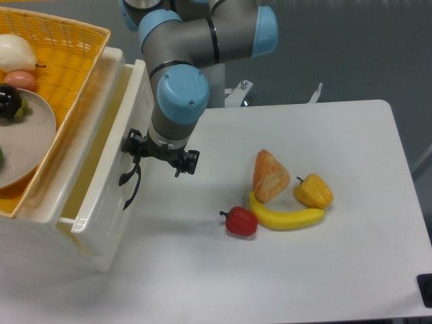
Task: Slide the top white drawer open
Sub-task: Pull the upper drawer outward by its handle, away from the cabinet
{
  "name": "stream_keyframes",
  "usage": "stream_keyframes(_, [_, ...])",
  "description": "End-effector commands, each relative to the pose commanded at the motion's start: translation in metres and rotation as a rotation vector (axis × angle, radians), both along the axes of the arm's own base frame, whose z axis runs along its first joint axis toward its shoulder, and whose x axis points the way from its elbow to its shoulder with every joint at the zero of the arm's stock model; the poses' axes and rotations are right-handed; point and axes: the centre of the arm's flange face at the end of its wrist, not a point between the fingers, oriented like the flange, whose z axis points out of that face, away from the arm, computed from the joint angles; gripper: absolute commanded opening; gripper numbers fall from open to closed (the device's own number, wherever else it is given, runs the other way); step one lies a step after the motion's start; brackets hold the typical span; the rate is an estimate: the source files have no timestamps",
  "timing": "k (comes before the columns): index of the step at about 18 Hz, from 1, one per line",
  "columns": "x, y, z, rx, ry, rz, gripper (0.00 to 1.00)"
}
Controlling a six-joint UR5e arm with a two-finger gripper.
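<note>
Top drawer [108, 169] stands partly out of the white cabinet [40, 233] at left, its inside showing as a gap behind the front panel, a yellow basket [67, 61] with a plate [27, 135] and fruit sitting on top of the cabinet. Gripper [145, 156] sits against the drawer front at the upper black handle [128, 177], fingers seemingly closed around it, though the grip itself is partly hidden by the wrist. On the table [337, 256] to the right: red pepper [240, 221], banana [287, 217], croissant [270, 175], yellow pepper [314, 191], bunched together.
</note>
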Motion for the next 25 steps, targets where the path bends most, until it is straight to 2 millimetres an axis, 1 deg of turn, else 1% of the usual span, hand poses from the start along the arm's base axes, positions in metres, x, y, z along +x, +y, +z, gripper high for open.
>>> stream_keyframes(4, [-0.009, -0.004, 0.001, -0.009, 0.02, -0.011, 1.0])
stream_keyframes(8, [-0.018, -0.008, -0.002, -0.01, 0.025, -0.033, 1.0])
stream_keyframes(12, [-0.027, -0.008, 0.0, -0.006, 0.03, -0.027, 1.0])
stream_keyframes(18, [-0.038, -0.003, 0.006, 0.006, 0.041, -0.019, 1.0])
stream_keyframes(20, [-0.045, -0.005, 0.006, 0.007, 0.043, -0.01, 1.0])
stream_keyframes(22, [-0.048, -0.004, 0.007, 0.011, 0.047, -0.007, 1.0])
stream_keyframes(25, [-0.051, -0.004, 0.005, 0.002, 0.067, -0.058, 1.0])
